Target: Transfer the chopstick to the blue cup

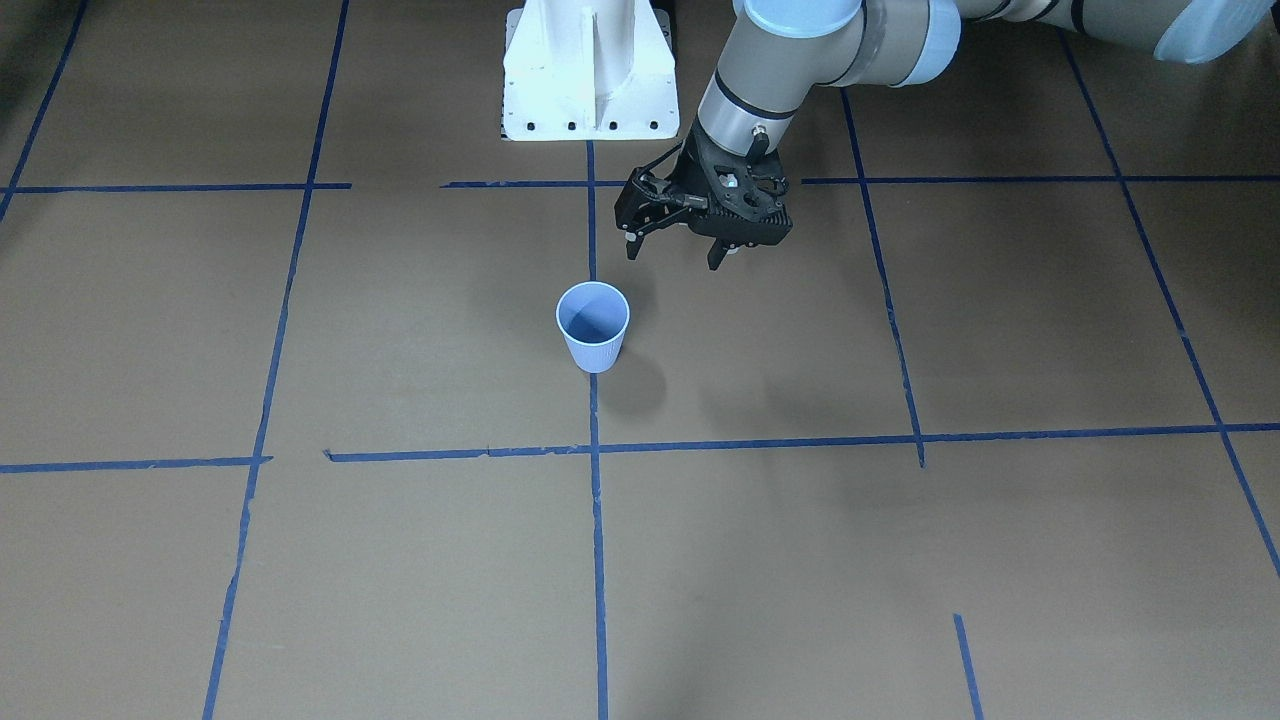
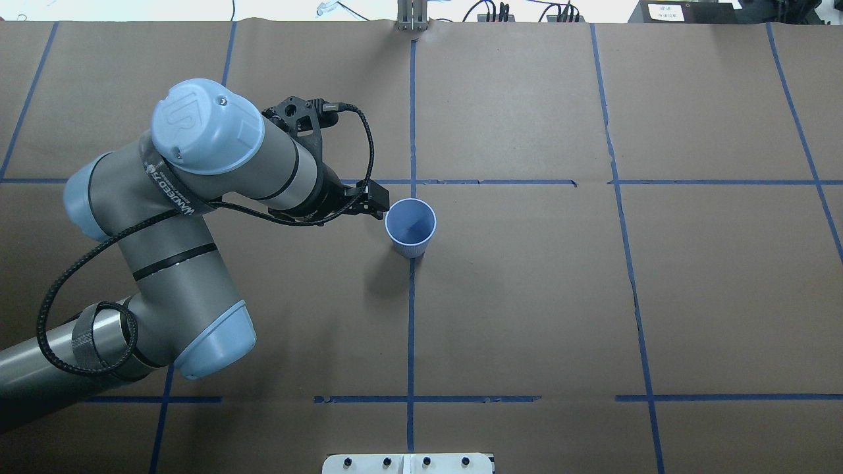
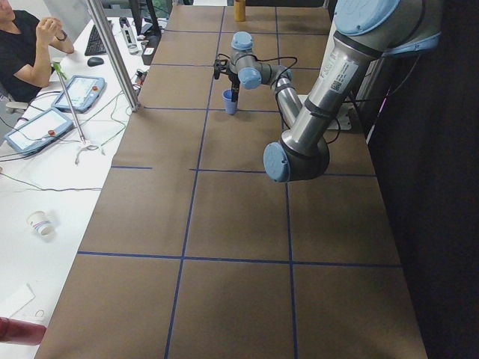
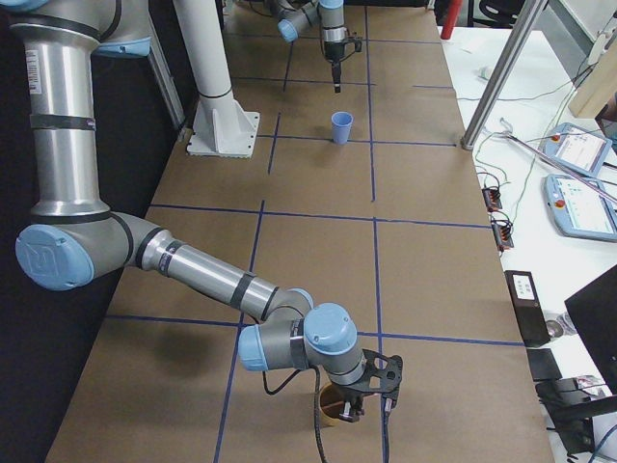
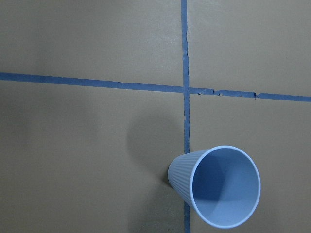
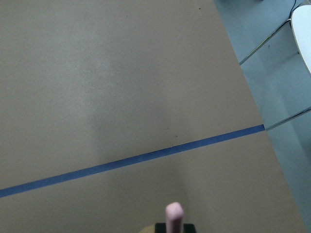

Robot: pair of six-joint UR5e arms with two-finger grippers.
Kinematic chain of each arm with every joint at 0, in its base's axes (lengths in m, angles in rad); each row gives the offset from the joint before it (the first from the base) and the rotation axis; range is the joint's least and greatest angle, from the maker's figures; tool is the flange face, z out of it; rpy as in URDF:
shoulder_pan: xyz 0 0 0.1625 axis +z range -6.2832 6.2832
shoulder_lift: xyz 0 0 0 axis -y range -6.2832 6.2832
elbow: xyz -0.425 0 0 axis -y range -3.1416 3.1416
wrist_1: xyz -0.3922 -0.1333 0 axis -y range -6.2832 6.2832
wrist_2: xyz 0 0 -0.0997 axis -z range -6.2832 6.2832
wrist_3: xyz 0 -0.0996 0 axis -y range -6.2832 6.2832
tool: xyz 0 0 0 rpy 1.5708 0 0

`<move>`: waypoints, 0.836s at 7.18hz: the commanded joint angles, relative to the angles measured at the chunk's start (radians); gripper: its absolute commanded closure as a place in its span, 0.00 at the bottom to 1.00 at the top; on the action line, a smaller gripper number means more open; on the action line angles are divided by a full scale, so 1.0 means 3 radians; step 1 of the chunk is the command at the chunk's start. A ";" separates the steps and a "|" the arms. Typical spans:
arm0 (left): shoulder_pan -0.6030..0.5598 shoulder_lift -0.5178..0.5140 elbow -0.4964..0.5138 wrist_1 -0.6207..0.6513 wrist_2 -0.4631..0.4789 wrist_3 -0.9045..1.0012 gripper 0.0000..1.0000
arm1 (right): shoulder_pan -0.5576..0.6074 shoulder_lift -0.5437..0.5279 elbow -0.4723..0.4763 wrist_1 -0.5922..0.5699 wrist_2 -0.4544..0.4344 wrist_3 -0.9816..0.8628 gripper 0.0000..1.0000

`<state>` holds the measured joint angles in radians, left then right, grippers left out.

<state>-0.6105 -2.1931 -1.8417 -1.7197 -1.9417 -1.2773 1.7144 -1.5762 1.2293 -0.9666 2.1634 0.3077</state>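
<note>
The blue cup (image 1: 593, 325) stands upright on the brown table, and nothing shows inside it. It also shows in the overhead view (image 2: 410, 227) and the left wrist view (image 5: 218, 187). My left gripper (image 1: 675, 255) hangs open and empty just behind the cup, toward my base. My right gripper (image 4: 355, 413) is far off at the table's right end, low over a brown cup (image 4: 331, 405). In the right wrist view the tip of a pale pink chopstick (image 6: 174, 216) stands at the bottom edge. I cannot tell whether the right gripper is shut on it.
My white base mount (image 1: 590, 70) stands behind the cup. Blue tape lines (image 1: 597, 500) cross the brown table. Beyond the far edge stands an operators' table with tablets (image 4: 578, 203); a person (image 3: 26, 52) sits there.
</note>
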 commanded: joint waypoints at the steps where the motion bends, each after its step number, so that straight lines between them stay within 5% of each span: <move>1: -0.0005 0.0004 -0.0022 0.0000 -0.0001 -0.0002 0.00 | 0.0022 -0.0043 0.0237 0.0026 0.0262 -0.0038 1.00; 6: -0.0005 0.0075 -0.0156 0.0021 0.0004 -0.0002 0.00 | 0.0687 -0.0299 0.1489 0.0001 0.0244 -0.0366 0.99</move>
<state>-0.6117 -2.1714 -1.8871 -1.7136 -1.9405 -1.2778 1.9034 -1.6570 1.5983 -0.9641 2.2370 0.2221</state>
